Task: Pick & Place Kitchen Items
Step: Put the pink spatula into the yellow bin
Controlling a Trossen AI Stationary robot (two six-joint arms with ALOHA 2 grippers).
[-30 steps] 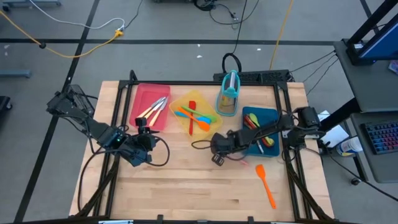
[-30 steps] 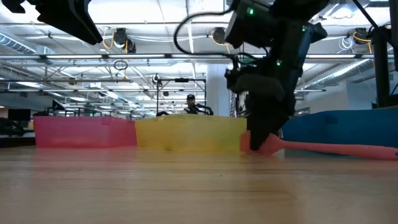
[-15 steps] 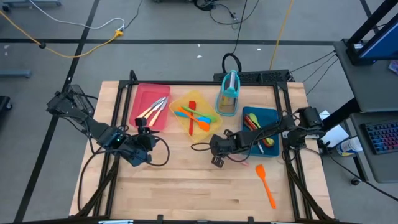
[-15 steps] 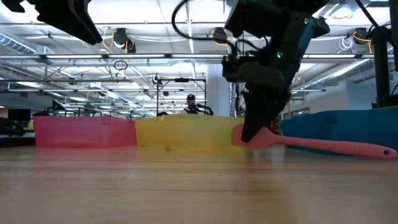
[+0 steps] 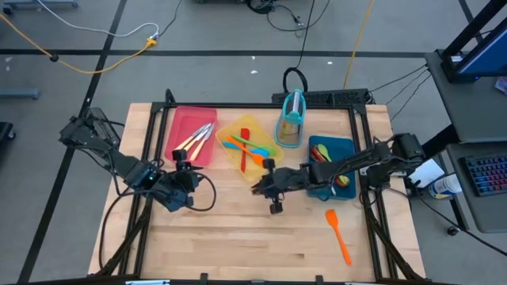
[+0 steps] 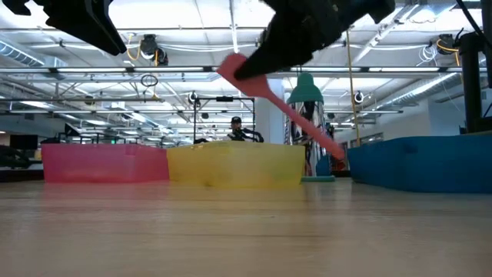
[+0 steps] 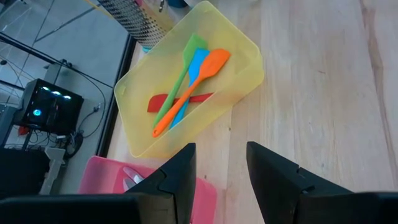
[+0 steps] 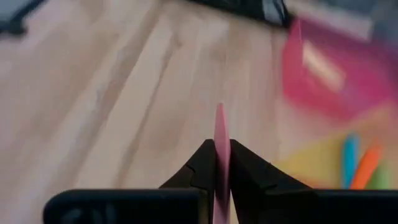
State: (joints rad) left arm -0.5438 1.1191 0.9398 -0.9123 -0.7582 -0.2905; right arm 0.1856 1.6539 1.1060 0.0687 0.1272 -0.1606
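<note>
1. The pink spatula (image 6: 280,100) is off the table, clamped between the right gripper's (image 8: 221,163) fingers, tilted with its blade up and handle slanting down; it hangs just in front of the yellow tray (image 5: 226,134).
2. Inside the yellow tray lie a green spatula (image 7: 180,78), a blue spatula (image 7: 191,78), an orange spatula (image 7: 193,87) and a red one (image 7: 163,102), crossed over each other.
3. Another orange spatula (image 5: 338,234) lies flat on the wooden table (image 5: 238,237), well to the right of the yellow tray and nearer the front edge.
4. The left gripper (image 7: 219,180) hangs with its fingers parted and nothing between them, to the left of the yellow tray, in front of the pink tray (image 5: 190,119).
5. A blue tray (image 5: 348,146) sits right of the yellow tray; a teal-framed holder (image 5: 291,119) stands just behind, between the two.
6. Beyond the table: grey floor, cables, ceiling trusses and lights.
</note>
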